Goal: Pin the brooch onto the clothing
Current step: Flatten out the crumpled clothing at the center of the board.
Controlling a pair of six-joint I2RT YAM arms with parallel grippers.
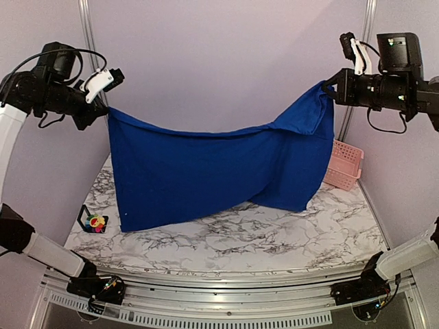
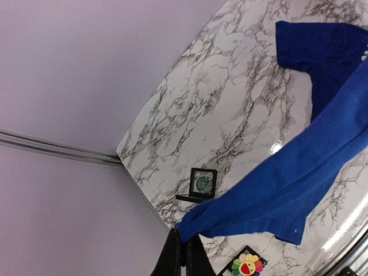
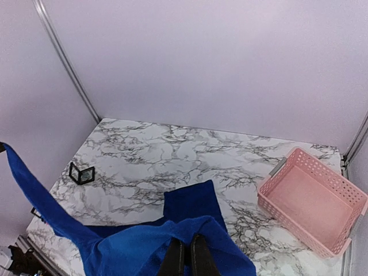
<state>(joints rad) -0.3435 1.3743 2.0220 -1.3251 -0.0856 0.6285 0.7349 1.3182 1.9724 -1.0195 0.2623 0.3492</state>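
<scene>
Top view: the left fingers point(image 1: 101, 107) are pinching one corner of the royal-blue short-sleeved T-shirt point(image 1: 212, 171) at the upper left of the frame. The right fingers point(image 1: 331, 83) are clamping another corner at the upper right. The shirt is sagging between them, with its bottom edge draping onto the white marble tabletop point(image 1: 240, 240). The little multicoloured flower brooch point(image 1: 96, 221) is sitting on a black square pad point(image 1: 85, 218) at the lower left. It's just beside the shirt's hanging edge. A pink plastic lattice basket point(image 1: 345, 164) is peeking out behind the shirt on the right.

Left wrist view: the fingers are squeezing tight on blue fabric at the bottom centre. The brooch is lying near the bottom edge, and a small black open-frame cube holder point(image 2: 202, 183) is standing mid-frame.

Right wrist view: the fingers are pinching a bunch of fabric at the bottom centre, the basket is sitting at the right, and the cube holder is at the left.
</scene>
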